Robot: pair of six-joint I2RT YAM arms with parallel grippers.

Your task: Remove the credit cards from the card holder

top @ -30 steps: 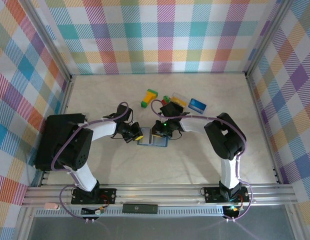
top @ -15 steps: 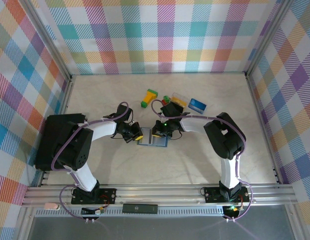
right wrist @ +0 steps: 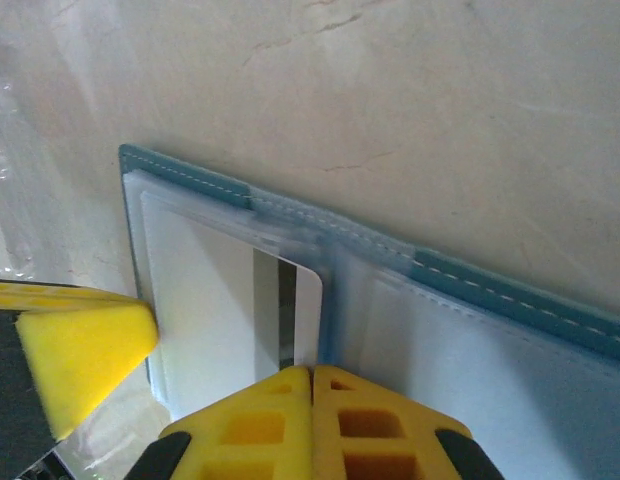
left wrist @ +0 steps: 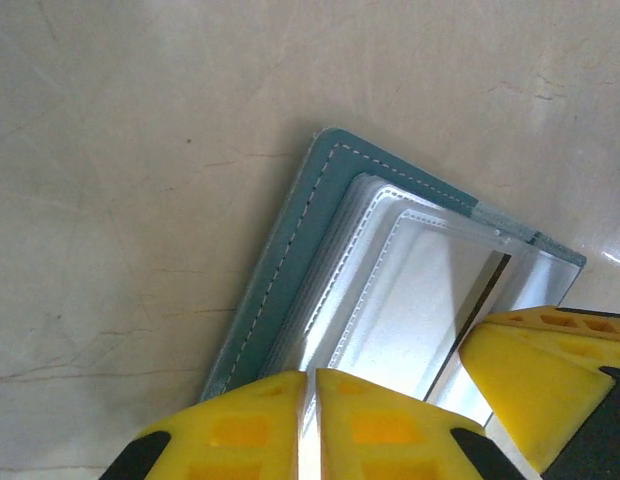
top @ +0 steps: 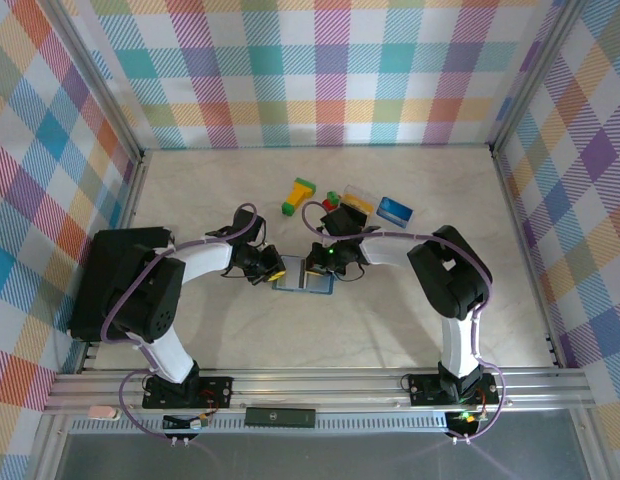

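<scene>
The card holder (top: 303, 284) lies open on the table, slate-blue with clear sleeves (left wrist: 280, 260) (right wrist: 510, 290). A pale grey credit card with a dark stripe (right wrist: 230, 310) (left wrist: 430, 300) sits in its left sleeve. My right gripper (right wrist: 312, 372) (top: 318, 270) is shut, its tips meeting at that card's edge by the centre fold. Whether it pinches anything I cannot tell. My left gripper (left wrist: 312, 378) (top: 274, 270) stands at the holder's left edge, its tips a thin slit apart over the sleeves. A blue card (top: 395, 208) and a yellow-and-black card (top: 358, 197) lie loose behind the holder.
A yellow-and-green block (top: 299, 195) and small red and green pieces (top: 331, 199) lie behind the holder. Checked walls stand left, right and back. The two grippers' yellow fingers (left wrist: 535, 375) (right wrist: 80, 345) are close together over the holder.
Almost nothing has moved. The right wrist has shifted very slightly over the holder. The holder has shifted slightly left, and the loose cards lie where they were.
</scene>
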